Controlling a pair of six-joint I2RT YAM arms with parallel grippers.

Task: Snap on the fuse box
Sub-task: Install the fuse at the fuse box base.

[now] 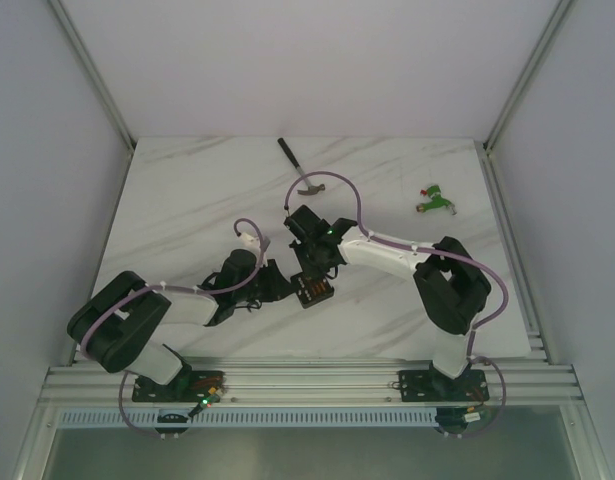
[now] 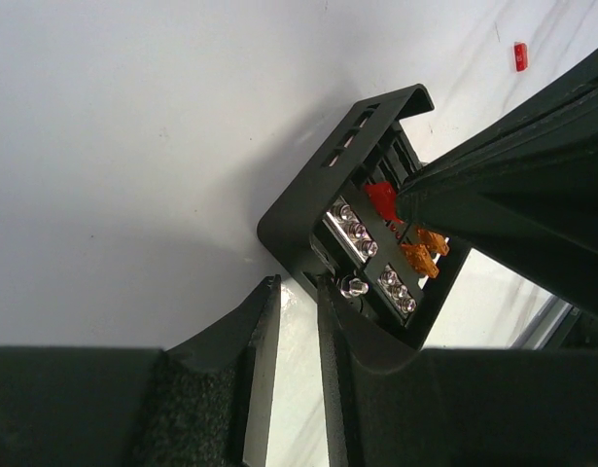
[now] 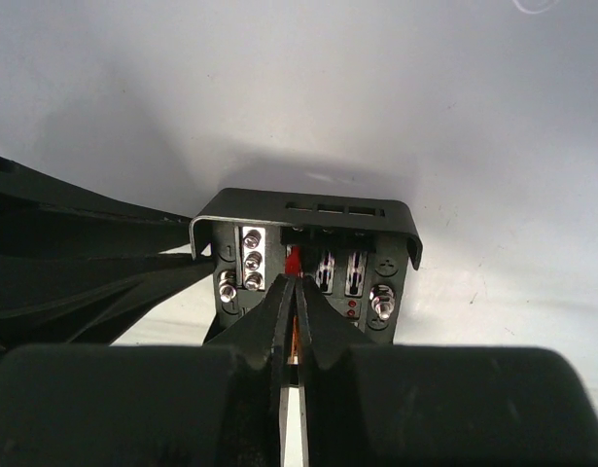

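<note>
The fuse box [image 1: 316, 292] is a small black square box lying open-side up on the marble table between the two arms. Its silver screws and orange fuses show in the left wrist view [image 2: 367, 238] and in the right wrist view [image 3: 308, 253]. My right gripper [image 3: 299, 279] reaches down into the box from above, shut on a small red fuse [image 3: 297, 261] at its tips. My left gripper [image 2: 299, 284] is at the box's left corner, its jaws a narrow gap apart with only table showing between them. One left finger [image 2: 328, 321] touches the box's edge.
A hammer-shaped tool [image 1: 299, 170] lies at the back middle of the table. A green-and-red connector piece [image 1: 434, 199] sits at the back right. One loose red fuse [image 2: 520, 55] lies on the table beyond the box. A purple cable [image 1: 347, 195] loops over the right arm.
</note>
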